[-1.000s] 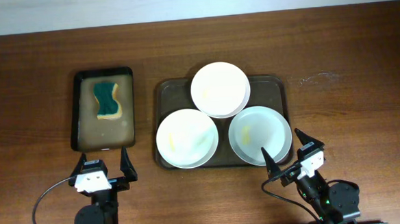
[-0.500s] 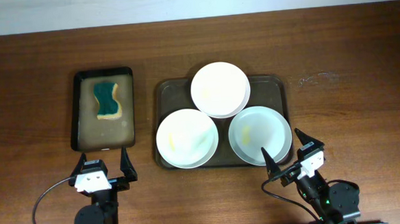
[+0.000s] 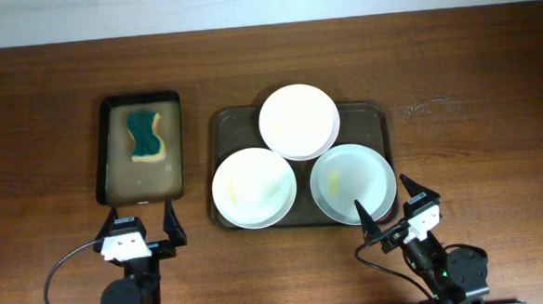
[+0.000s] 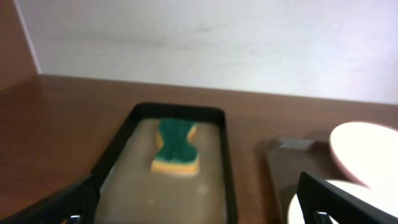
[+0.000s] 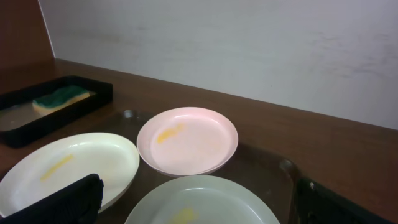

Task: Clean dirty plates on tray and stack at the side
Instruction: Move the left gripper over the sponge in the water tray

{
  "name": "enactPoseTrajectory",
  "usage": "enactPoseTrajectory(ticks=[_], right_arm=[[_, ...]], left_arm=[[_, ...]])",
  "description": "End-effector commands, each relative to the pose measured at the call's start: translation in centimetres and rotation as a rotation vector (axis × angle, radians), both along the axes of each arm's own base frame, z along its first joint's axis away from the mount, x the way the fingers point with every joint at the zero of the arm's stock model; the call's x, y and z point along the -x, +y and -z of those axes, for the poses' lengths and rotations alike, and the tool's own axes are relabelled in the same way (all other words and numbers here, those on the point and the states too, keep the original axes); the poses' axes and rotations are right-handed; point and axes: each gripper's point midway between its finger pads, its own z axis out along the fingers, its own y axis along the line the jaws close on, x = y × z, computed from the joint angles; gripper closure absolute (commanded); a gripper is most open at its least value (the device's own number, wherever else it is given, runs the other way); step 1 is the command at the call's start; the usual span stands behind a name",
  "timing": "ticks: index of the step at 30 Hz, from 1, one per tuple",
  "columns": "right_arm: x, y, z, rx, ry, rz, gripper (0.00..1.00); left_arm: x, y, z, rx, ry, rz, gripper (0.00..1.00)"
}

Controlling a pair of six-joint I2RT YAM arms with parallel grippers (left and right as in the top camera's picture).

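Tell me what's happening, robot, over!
Left end effector open, right end effector open, both empty. Three smeared plates on the tray, none stacked at the side. Sponge in the small black tray.

Brown wooden table [image 3: 44, 80]: black tray [image 3: 101, 152] left, brown tray [image 3: 233, 126] just beside, perhaps a scuff [image 3: 429, 106] right.

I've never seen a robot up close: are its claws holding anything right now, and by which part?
Nothing is held. The left gripper and the right gripper both stand open with nothing between their fingers.
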Motion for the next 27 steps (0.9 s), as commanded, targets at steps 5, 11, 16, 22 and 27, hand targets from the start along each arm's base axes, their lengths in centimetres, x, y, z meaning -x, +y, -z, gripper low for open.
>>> enactPoseTrajectory(ticks=[5, 11, 16, 22, 27], right_arm=[[0.0, 0.1, 0.2, 0.000, 0.003, -0.001, 0.02], [0.0, 0.1, 0.2, 0.000, 0.003, -0.001, 0.02], [0.0, 0.1, 0.2, 0.000, 0.003, -0.001, 0.01], [0.0, 0.1, 0.2, 0.000, 0.003, -0.001, 0.02], [0.0, 0.1, 0.2, 0.000, 0.003, -0.001, 0.02]], left_arm=[[2.0, -8.6, -5.5, 0.178, -0.191, 0.520, 0.01], [7.7, -11.5, -14.6, 0.057, -0.589, 0.758, 0.01], [8.4, -11.3, -18.6, 0.011, -0.587, 0.728, 0.00], [2.9, -7.9, -21.2, 0.020, -0.232, 0.470, 0.01], [-2.8, -8.1, -19.5, 0.081, 0.224, 0.491, 0.01]])
